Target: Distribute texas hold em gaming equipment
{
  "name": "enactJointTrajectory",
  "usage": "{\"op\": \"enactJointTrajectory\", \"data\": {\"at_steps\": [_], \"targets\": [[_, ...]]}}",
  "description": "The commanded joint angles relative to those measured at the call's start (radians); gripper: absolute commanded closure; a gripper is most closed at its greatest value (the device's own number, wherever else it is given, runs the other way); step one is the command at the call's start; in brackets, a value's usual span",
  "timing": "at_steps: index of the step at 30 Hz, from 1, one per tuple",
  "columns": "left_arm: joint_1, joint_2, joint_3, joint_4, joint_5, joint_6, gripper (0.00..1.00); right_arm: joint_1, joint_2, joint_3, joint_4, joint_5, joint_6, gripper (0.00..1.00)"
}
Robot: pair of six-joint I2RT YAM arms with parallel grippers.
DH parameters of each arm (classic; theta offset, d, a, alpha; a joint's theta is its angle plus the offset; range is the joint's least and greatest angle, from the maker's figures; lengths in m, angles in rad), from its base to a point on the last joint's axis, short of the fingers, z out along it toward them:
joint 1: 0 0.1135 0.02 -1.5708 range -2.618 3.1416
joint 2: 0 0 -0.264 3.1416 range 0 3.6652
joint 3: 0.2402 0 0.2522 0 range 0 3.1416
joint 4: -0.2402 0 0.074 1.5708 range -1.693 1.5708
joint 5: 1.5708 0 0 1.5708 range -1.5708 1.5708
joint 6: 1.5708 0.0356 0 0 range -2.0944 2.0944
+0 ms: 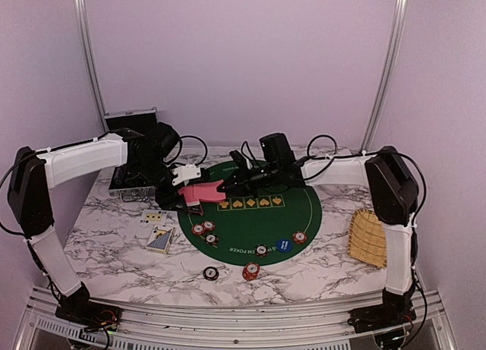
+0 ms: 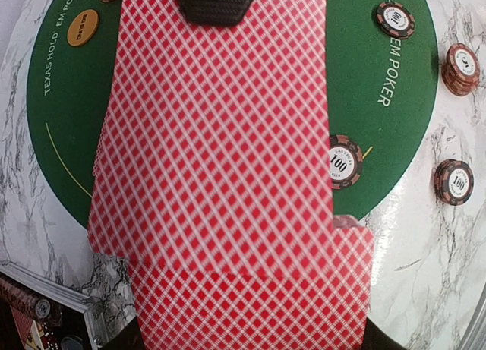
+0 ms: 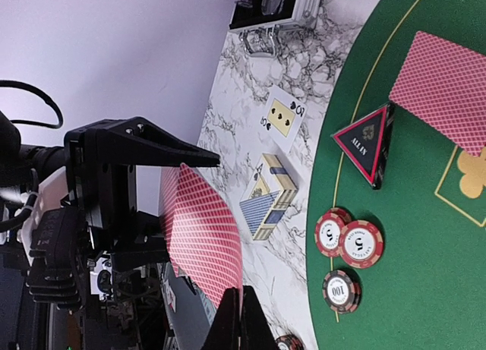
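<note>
Above the green poker mat (image 1: 247, 222) on the desk (image 1: 114, 240), left fingers (image 1: 189, 176) clamped on a stack of red-backed cards (image 1: 203, 192), right fingers (image 3: 239, 329) pinched closed on a card being drawn off the stack

Red-backed cards (image 1: 203, 192) aloft, poker chips (image 1: 203, 230) below

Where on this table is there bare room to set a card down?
Bare: the green mat's middle, between the gold suit row and the chips along its near rim; also the marble between mat and wicker tray. Crowded: the mat's far-left edge, where the left tool and right tool hold the red-backed cards.
</note>
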Motion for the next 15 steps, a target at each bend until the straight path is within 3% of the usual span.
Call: {"op": "enactJointTrajectory", "data": {"at_steps": [1,6,15], "targets": [[0.012,0.01,0.002,0.011,-0.005,0.013,1.0,-0.056,-0.049,-0.006,0.017,-0.015,0.01,1.0],[0.018,0.003,-0.004,0.01,0.0,0.013,1.0,-0.156,-0.056,0.01,-0.007,0.007,-0.02,1.0],[0.02,-0.008,-0.008,0.008,0.015,0.008,1.0,-0.349,0.082,0.219,-0.21,0.15,-0.186,1.0]]}}
